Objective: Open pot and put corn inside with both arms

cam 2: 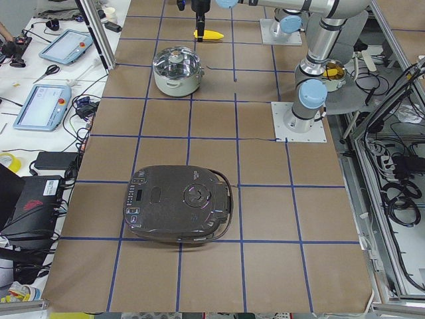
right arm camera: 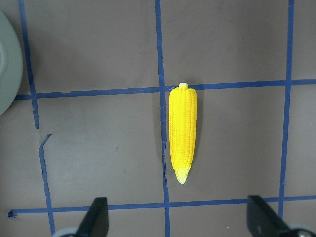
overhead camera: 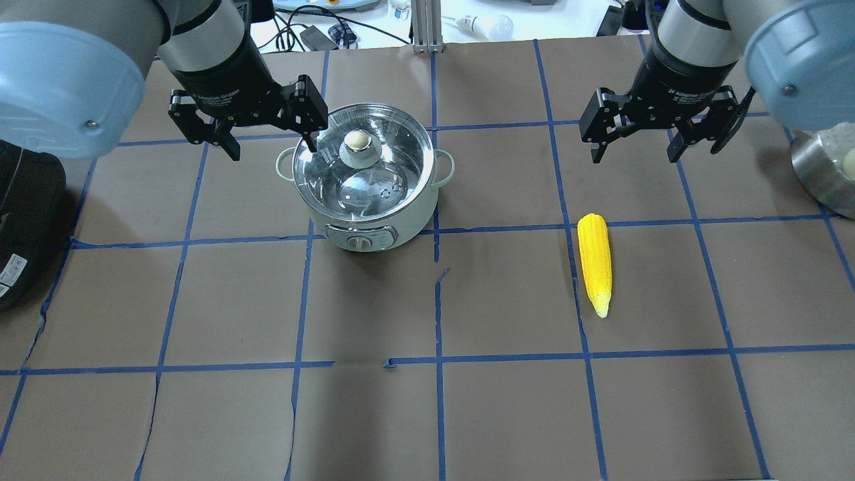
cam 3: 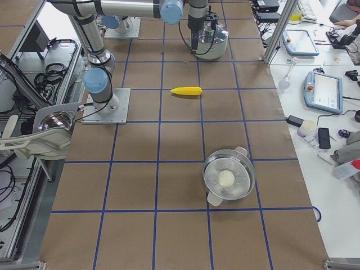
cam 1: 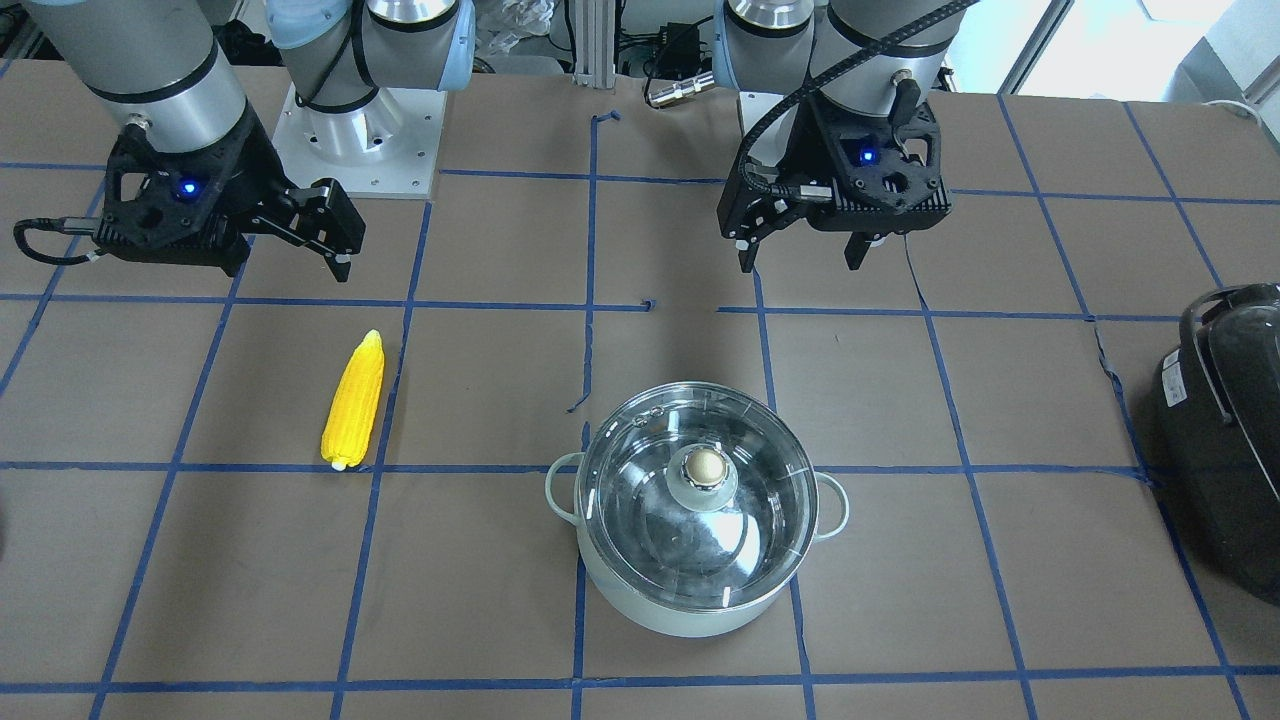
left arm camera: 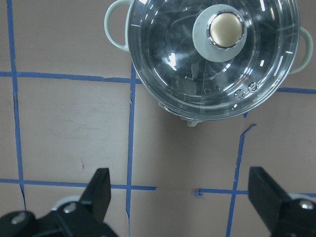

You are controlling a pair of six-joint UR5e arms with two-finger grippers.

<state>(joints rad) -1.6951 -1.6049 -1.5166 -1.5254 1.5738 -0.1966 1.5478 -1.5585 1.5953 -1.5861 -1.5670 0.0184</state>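
Note:
The mint-green pot (overhead camera: 364, 200) stands on the table with its glass lid (cam 1: 700, 500) on; the beige knob (left arm camera: 226, 29) is on top. The yellow corn (overhead camera: 594, 262) lies flat on the table, also seen in the right wrist view (right arm camera: 182, 132) and the front view (cam 1: 354, 400). My left gripper (overhead camera: 270, 147) is open and empty, raised above the table on the robot's side of the pot (left arm camera: 212, 59). My right gripper (overhead camera: 632, 157) is open and empty, raised above the table near the corn's pointed end.
A large black appliance (cam 1: 1225, 440) sits at the table's end on my left, also seen in the left view (cam 2: 178, 212). A steel pot with a lid (cam 3: 228, 180) stands at the table's end on my right. Blue tape lines grid the brown table.

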